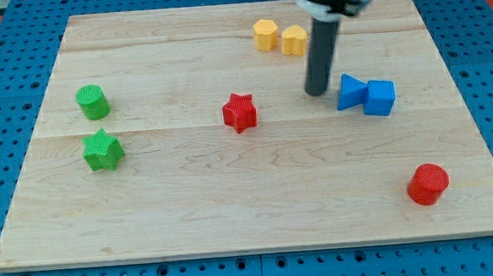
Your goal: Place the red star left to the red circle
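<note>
- Your rod comes down from the view's top, and my tip (317, 92) rests on the wooden board (235, 217), right of centre in the upper half.
- There are no jaws here to open or close: the rod ends plain and holds nothing, and my tip touches no block.
- You will find the red star (239, 112) near the middle of the board, well apart from my tip and to its left, a little lower in the view.
- The red circle (428, 184) sits far off near the board's bottom right corner, so the star already lies to its left but much higher and a long way from it.
- Just right of my tip are two blue blocks touching each other: a blue block (350, 91) that looks wedge-like, though its shape is hard to make out, and a blue cube (381, 97).
- Above and left of my tip, two yellow blocks stand side by side: a yellow hexagon (265, 34) and a yellow block (294, 40).
- At the view's left, a green cylinder (93, 102) stands above a green star (103, 151), near each other but apart.
</note>
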`<state>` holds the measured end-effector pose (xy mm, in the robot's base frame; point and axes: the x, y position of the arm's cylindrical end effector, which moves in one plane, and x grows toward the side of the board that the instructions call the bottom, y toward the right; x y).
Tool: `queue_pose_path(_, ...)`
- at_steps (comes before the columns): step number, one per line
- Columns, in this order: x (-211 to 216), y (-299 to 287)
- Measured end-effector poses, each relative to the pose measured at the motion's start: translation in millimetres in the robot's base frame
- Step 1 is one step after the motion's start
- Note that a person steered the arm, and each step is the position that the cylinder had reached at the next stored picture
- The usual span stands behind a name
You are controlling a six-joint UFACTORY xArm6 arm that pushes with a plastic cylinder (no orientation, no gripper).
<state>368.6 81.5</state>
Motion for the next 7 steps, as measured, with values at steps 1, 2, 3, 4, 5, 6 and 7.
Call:
queue_pose_path(1,-50,-52)
queue_pose_path(2,-23,-87)
queue_pose_path(3,25,-91)
queue_pose_path(4,29,-94)
queue_pose_path(5,38,-96)
queue_pose_path(6,50,-122)
queue_pose_path(7,77,-111)
